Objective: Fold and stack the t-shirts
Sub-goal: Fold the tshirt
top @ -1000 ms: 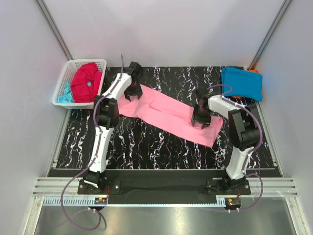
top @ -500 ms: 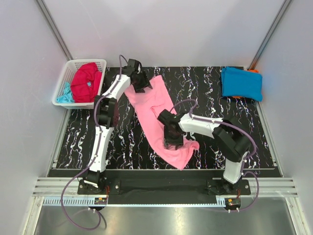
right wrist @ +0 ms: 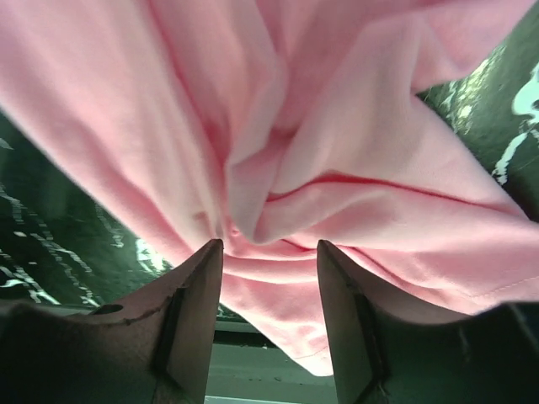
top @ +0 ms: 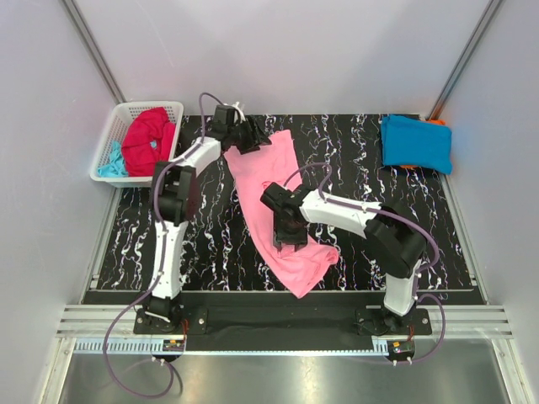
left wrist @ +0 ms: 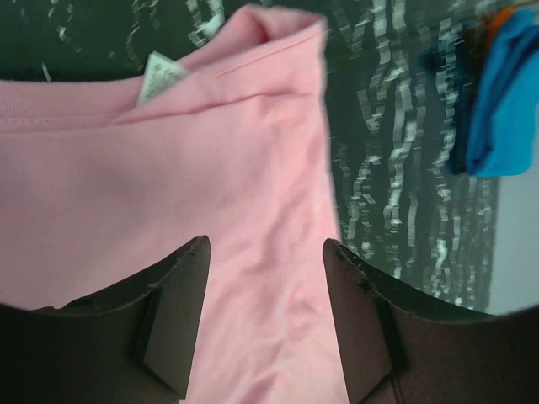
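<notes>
The light pink t-shirt (top: 268,181) lies as a long strip from the back middle of the table to the near middle, bunched at its near end. My left gripper (top: 253,135) is open over its far end, the jaws spread above flat pink cloth (left wrist: 168,160) near the white collar label (left wrist: 160,71). My right gripper (top: 289,237) is open on the near part, with a gathered fold of pink cloth (right wrist: 337,126) between its jaws. The bright blue t-shirt (top: 415,143) lies folded at the back right on the orange one (top: 434,122).
A white lattice basket (top: 118,118) at the back left holds the crimson red t-shirt (top: 150,139) and the pale aqua one (top: 109,162). The black marbled table (top: 210,244) ends in a metal rail at the near edge. Grey walls stand on both sides.
The pink shirt has swung from lying slantwise across the table to running far-to-near. My right gripper swept left and nearer with it; my left gripper shifted slightly right at the far end.
</notes>
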{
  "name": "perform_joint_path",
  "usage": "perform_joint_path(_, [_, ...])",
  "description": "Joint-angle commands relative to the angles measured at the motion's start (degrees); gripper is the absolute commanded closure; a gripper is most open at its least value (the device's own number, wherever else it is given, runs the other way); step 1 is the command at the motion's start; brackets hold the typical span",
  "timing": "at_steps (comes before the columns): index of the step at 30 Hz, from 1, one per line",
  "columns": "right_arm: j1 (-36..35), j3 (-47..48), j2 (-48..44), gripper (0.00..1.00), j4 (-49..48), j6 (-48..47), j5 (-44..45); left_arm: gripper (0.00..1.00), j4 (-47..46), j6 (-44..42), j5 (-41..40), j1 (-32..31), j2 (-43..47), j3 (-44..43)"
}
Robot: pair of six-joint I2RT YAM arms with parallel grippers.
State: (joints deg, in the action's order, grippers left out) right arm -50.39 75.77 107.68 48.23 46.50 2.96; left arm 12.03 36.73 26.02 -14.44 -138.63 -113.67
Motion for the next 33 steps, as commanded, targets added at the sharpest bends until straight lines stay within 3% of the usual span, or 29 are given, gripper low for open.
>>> perform_joint_path(1, [-0.4,5.0,-4.3,0.43,3.7,0.5,5.1,0.39,-16.2,1.2,2.8,1.0,12.8,3.8])
perform_joint_path(8, [0.4,10.4,-6.9,0.34,8.0,-2.5,14.1,0.39,-6.5,-0.2,2.7,0.8,21.8,5.9])
perform_joint_path(11, [4.0,13.3,-4.9,0.33,7.7,-7.2,14.5,0.39,1.0,-4.7,-4.2,-0.4,28.2,11.2])
perform_joint_path(13, [9.5,14.1,-4.1,0.34,6.1,-9.1,12.5,0.39,5.6,-5.3,-14.6,-0.9,34.4,17.1])
perform_joint_path(16, [18.8,13.5,-3.4,0.41,-0.6,-13.2,6.3,0.43,12.6,0.8,-29.7,-0.4,42.5,25.5])
perform_joint_path(19, [24.4,17.3,0.1,0.47,-8.7,-19.0,-0.5,0.46,14.3,5.2,-33.0,-0.9,49.3,34.0])
perform_joint_path(22, [25.2,30.5,11.2,0.53,-7.8,-27.5,-8.1,0.49,11.6,6.9,-29.3,-3.7,52.1,41.1])
perform_joint_path(25, [25.2,40.5,20.5,0.7,-5.4,-30.2,-12.6,0.49,11.3,3.7,-22.1,-7.0,50.0,42.1])
perform_joint_path(26, [25.1,41.9,23.0,0.85,-5.4,-30.1,-13.8,0.49,11.7,3.4,-20.0,-7.2,48.3,42.2])
perform_joint_path(28, [25.1,44.0,24.4,0.97,-5.7,-29.0,-15.8,0.49,11.6,2.9,-14.8,-7.4,47.4,43.5])
perform_joint_path(33, [25.2,43.5,26.8,1.0,-8.8,-27.5,-21.8,0.5,11.3,1.9,-12.7,-8.2,47.3,46.9])
